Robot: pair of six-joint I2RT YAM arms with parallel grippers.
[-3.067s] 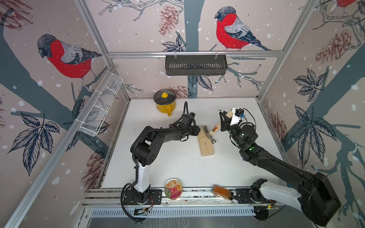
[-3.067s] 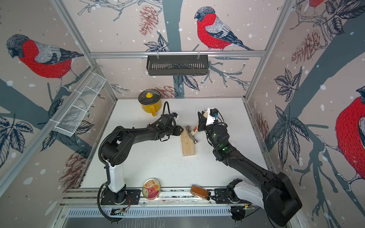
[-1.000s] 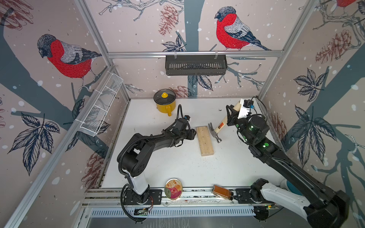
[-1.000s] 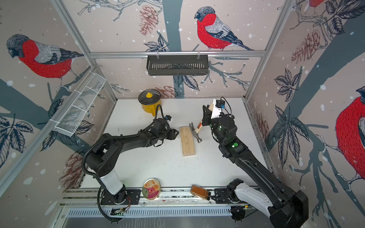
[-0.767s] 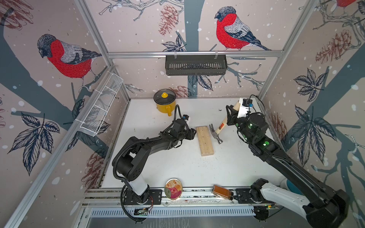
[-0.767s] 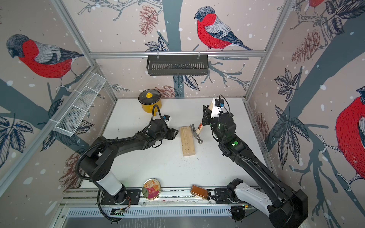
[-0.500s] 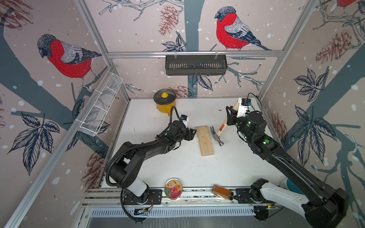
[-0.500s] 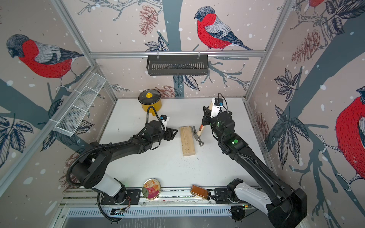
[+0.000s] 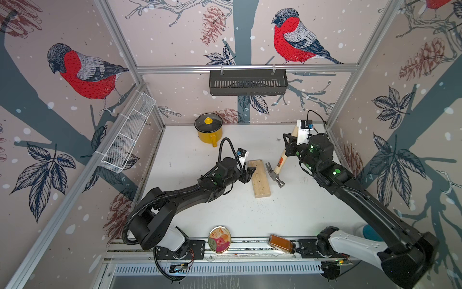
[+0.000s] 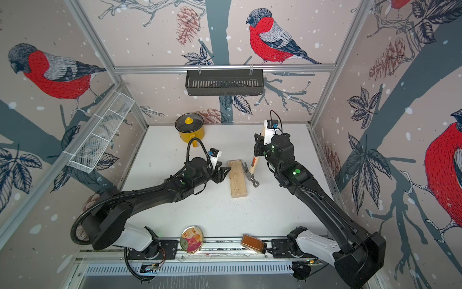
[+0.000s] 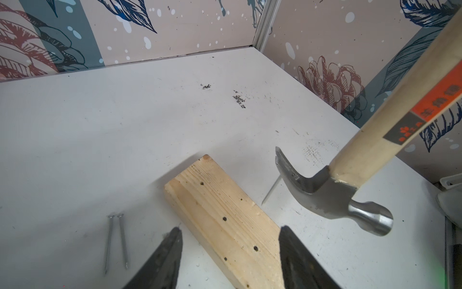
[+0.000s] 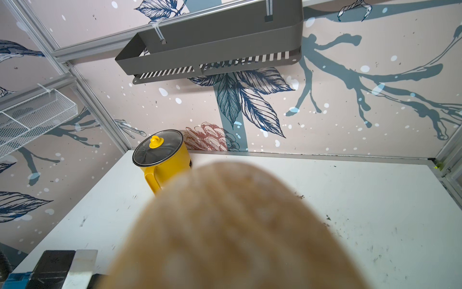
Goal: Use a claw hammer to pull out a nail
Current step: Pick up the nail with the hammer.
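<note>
Right hand [image 9: 289, 146] clamped the claw hammer [image 9: 275, 173], nail [image 11: 271, 190] caught in its claw; left hand [image 9: 250, 173] gaped at nine o'clock of the block [image 9: 261, 184], probably to take the nail.

at the back of my white table [image 9: 250, 215] stands a yellow pot [image 9: 208, 132] with a glass lid. a black slotted shelf [image 9: 247, 82] hangs on the back wall [image 9: 180, 97], a white wire basket [image 9: 127, 136] on the left wall [image 9: 57, 160]. on the front rail [image 9: 250, 247] i see a round tin [image 9: 220, 239] and an amber bottle [image 9: 281, 244]
</note>
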